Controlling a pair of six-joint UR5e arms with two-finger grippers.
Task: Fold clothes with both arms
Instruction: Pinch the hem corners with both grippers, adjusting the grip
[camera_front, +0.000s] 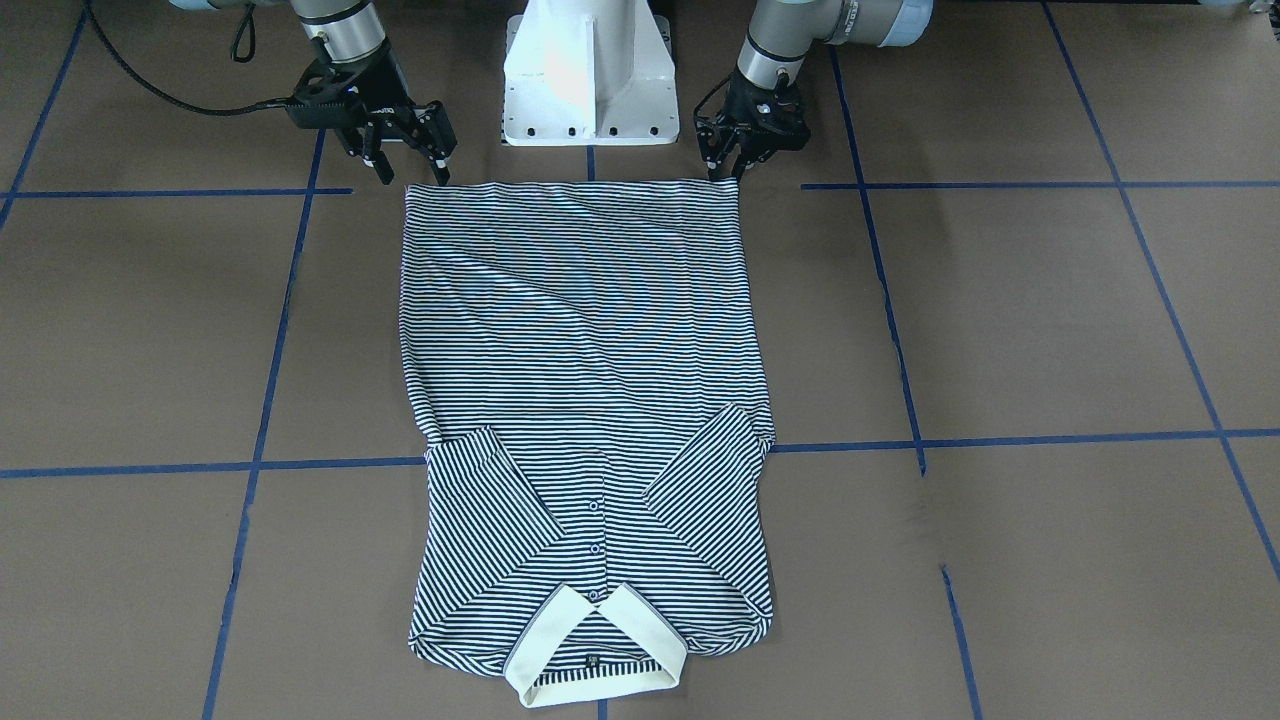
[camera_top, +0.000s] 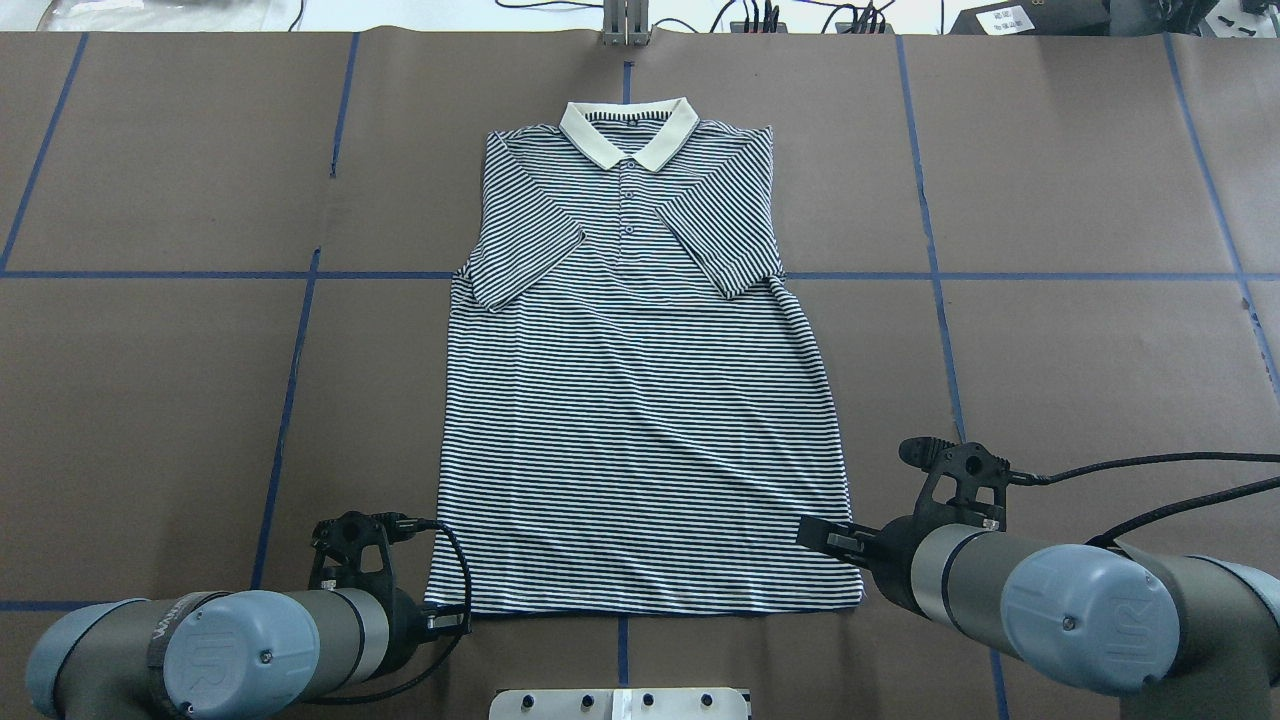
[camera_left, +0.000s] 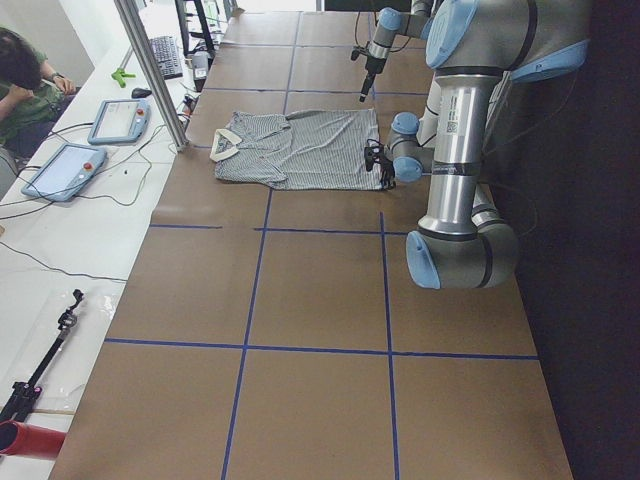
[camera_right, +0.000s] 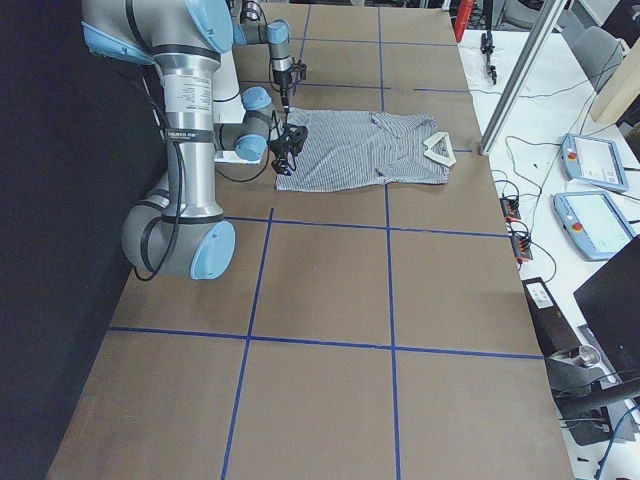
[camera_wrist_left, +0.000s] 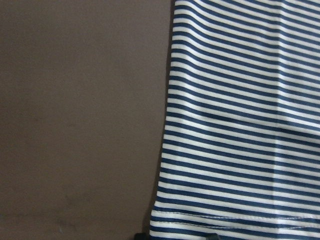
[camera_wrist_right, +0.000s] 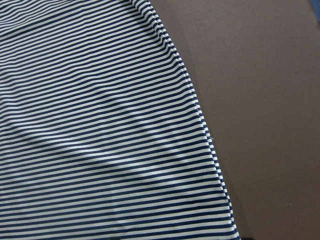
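Observation:
The striped polo shirt (camera_front: 580, 350) lies flat and face up on the brown table, with both sleeves folded in over the chest. Its cream collar (camera_front: 595, 650) points away from the robot and its hem lies near the base. It also shows in the overhead view (camera_top: 640, 400). My left gripper (camera_front: 726, 172) hovers at the hem corner on its side, with the jaws apart. The left wrist view shows that hem corner (camera_wrist_left: 165, 220) lying flat. My right gripper (camera_front: 413, 172) is open wide just above the other hem corner (camera_wrist_right: 227, 220). Neither holds cloth.
The white pedestal base (camera_front: 588, 75) stands just behind the hem. Blue tape lines (camera_front: 270, 400) cross the table. A metal post (camera_left: 155, 70), tablets (camera_left: 120, 120) and a seated person (camera_left: 20, 80) are on the far side beyond the collar.

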